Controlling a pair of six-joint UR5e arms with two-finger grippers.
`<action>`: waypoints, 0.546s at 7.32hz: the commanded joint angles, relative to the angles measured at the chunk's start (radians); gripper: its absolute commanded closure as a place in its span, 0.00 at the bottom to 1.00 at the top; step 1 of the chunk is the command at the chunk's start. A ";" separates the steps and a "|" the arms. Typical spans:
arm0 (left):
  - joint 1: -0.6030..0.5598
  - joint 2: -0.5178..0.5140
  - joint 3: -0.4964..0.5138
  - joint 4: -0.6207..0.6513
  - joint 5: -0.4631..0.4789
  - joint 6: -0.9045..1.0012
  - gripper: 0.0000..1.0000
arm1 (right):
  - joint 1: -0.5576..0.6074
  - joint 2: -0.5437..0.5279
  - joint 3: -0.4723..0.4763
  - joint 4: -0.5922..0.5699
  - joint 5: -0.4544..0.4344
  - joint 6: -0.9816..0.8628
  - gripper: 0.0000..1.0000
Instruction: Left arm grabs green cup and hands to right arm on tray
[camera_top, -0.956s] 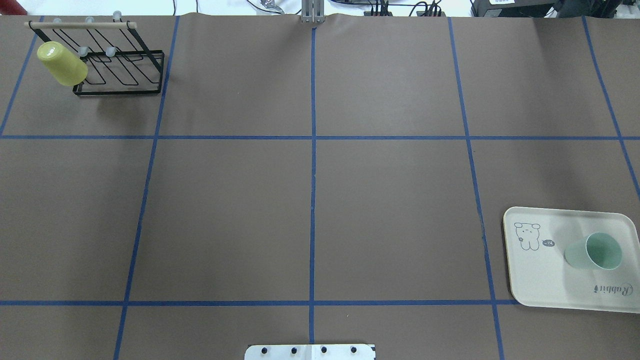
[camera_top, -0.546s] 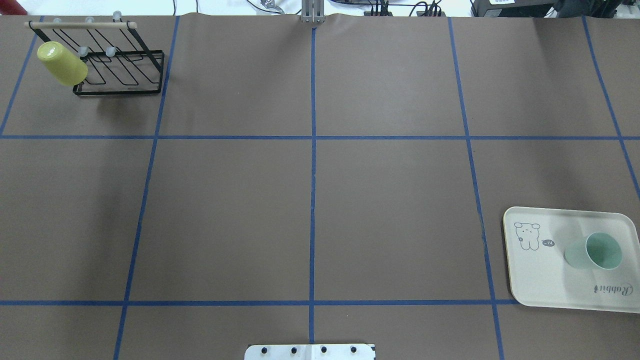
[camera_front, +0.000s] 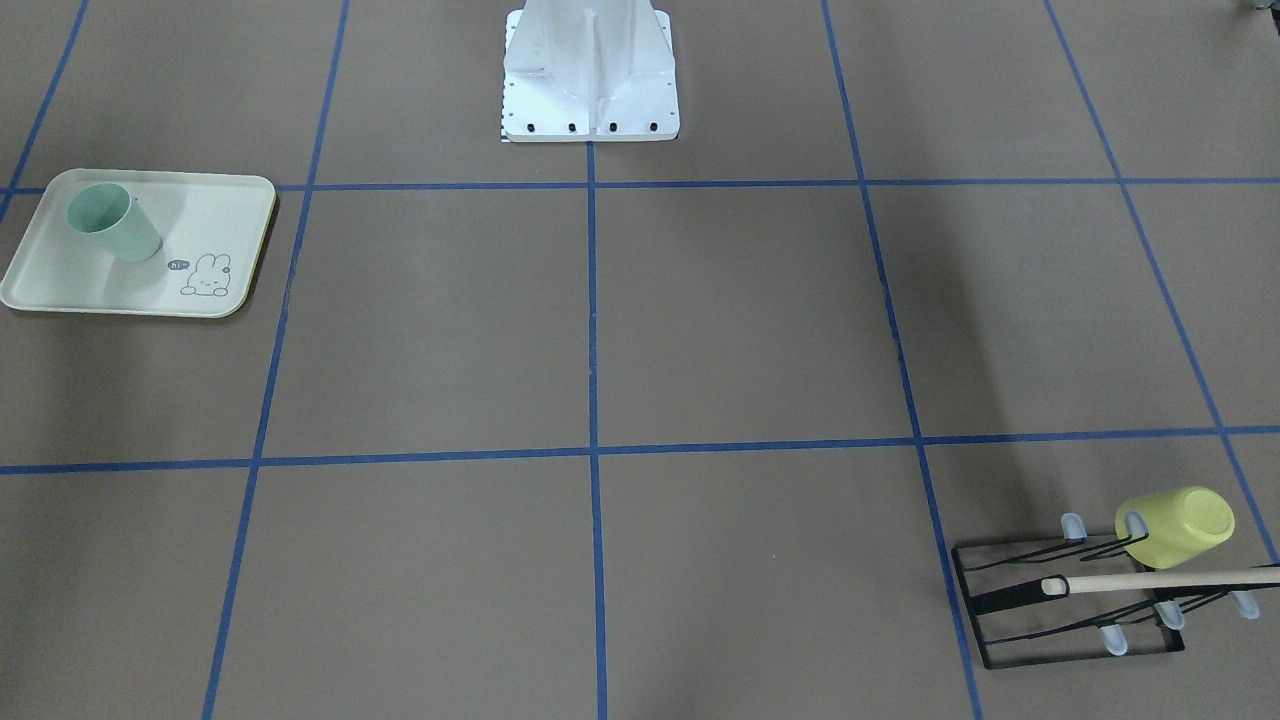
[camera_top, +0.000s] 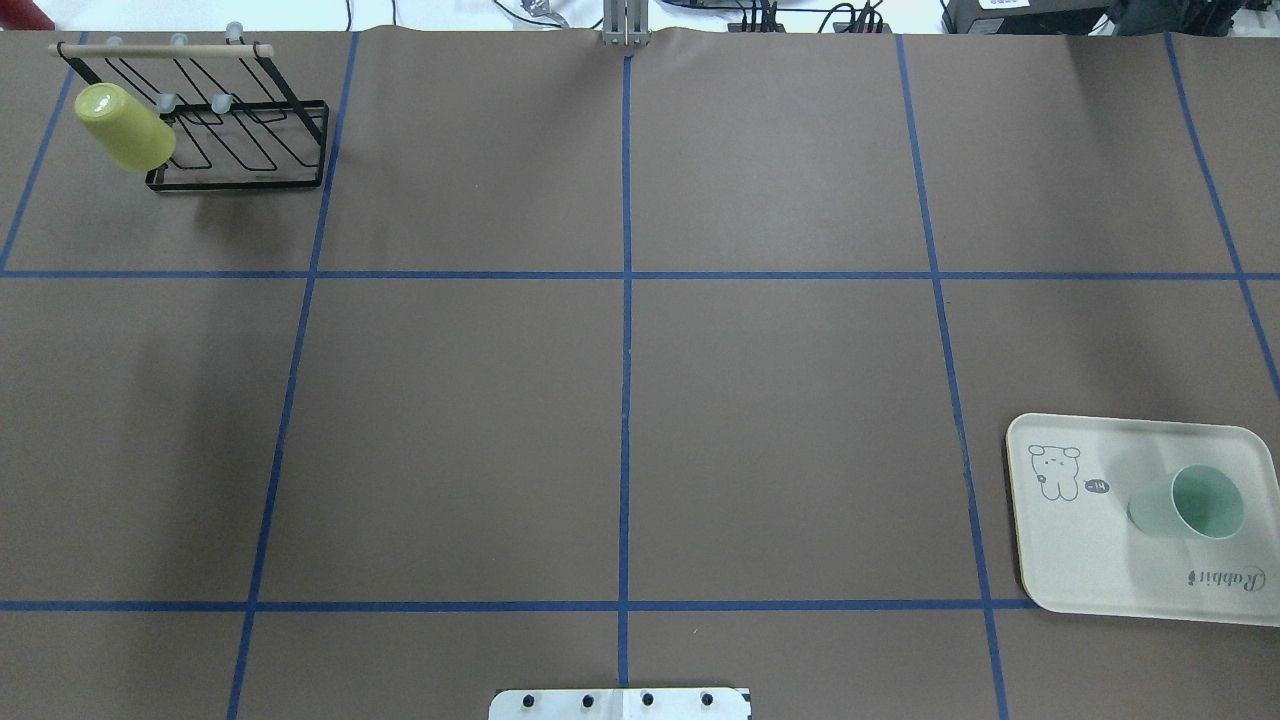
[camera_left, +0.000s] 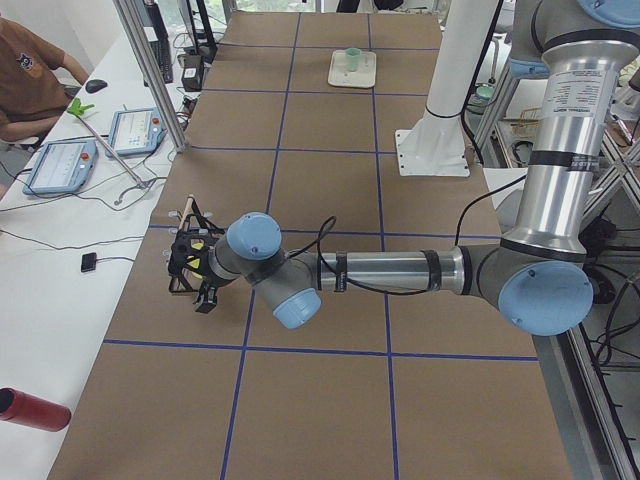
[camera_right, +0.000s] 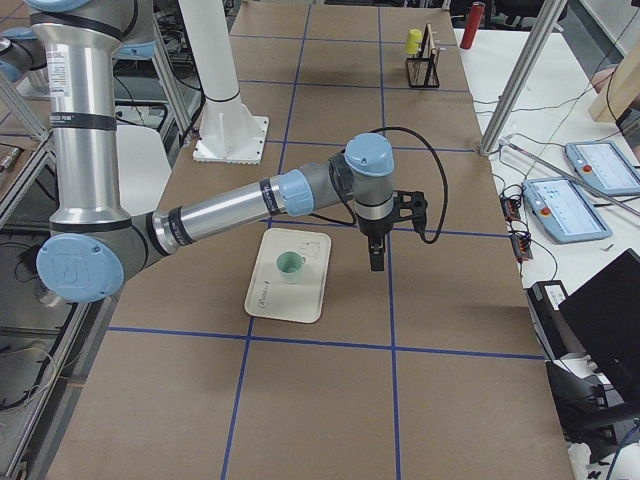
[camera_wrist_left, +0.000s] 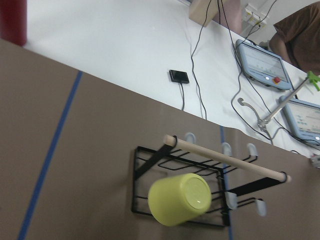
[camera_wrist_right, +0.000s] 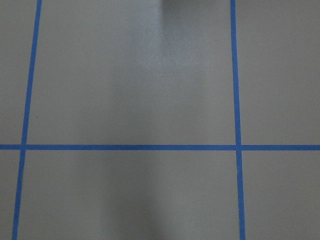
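The green cup (camera_top: 1160, 510) stands upright on the cream tray (camera_top: 1090, 570) at the table's right front; both also show in the front view, the cup (camera_front: 115, 228) on the tray (camera_front: 60, 285). Neither arm shows in the overhead or front views. In the exterior left view my left gripper (camera_left: 205, 297) hangs by the wire rack, far from the cup. In the exterior right view my right gripper (camera_right: 376, 262) hangs just beside the tray (camera_right: 275, 297), apart from the cup (camera_right: 290, 265). Both grippers are open.
A yellow-lime cup (camera_top: 125, 128) hangs upside down on the black wire rack (camera_top: 250, 150) at the far left; the left wrist view shows the cup (camera_wrist_left: 180, 199). The robot base plate (camera_top: 620, 703) sits at the front middle. Blue tape lines grid the brown table.
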 joint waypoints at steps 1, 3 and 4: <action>-0.007 0.025 -0.050 0.256 -0.001 0.226 0.01 | 0.010 -0.014 0.001 0.000 0.004 -0.003 0.00; 0.002 0.056 -0.169 0.623 -0.001 0.479 0.01 | 0.012 -0.014 -0.006 -0.002 0.011 -0.003 0.00; -0.004 0.059 -0.247 0.802 0.002 0.556 0.01 | 0.012 -0.014 -0.010 -0.004 0.013 -0.003 0.00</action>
